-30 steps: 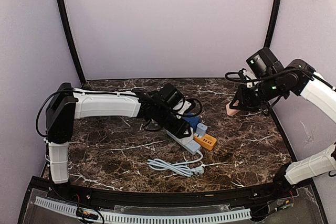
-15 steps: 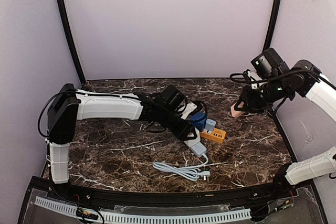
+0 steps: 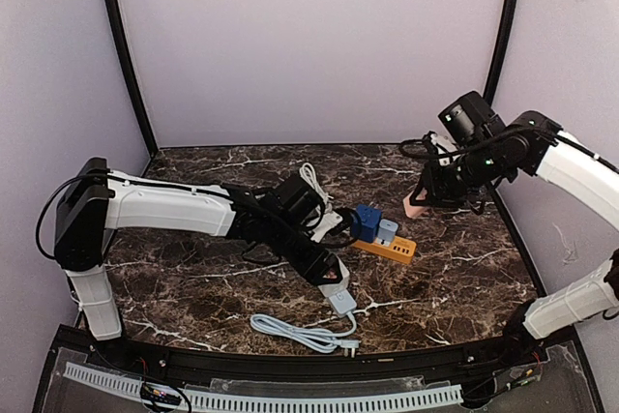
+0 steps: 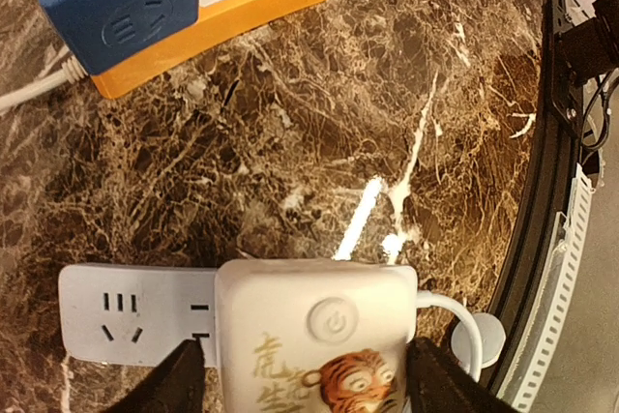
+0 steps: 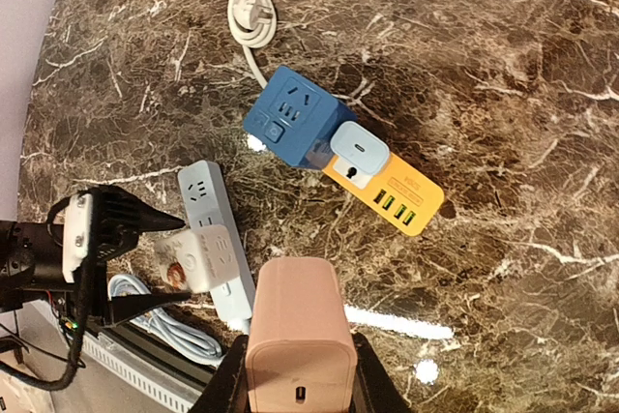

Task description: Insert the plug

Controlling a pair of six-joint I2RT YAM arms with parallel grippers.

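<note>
pink plug snug between the right fingers, above the table

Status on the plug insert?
Left jaws open, flanking tiger-print adapter on white power strip. Right jaws shut on pink charger, aloft, not yet inserted. Blue cube sockets free.

Left arm extended low, left gripper pointing down, jaws parted; right arm raised, right gripper clamped on pink plug

I saw the cube socket against the USB strip's left end, long power strip nearer me, leftward.
</note>
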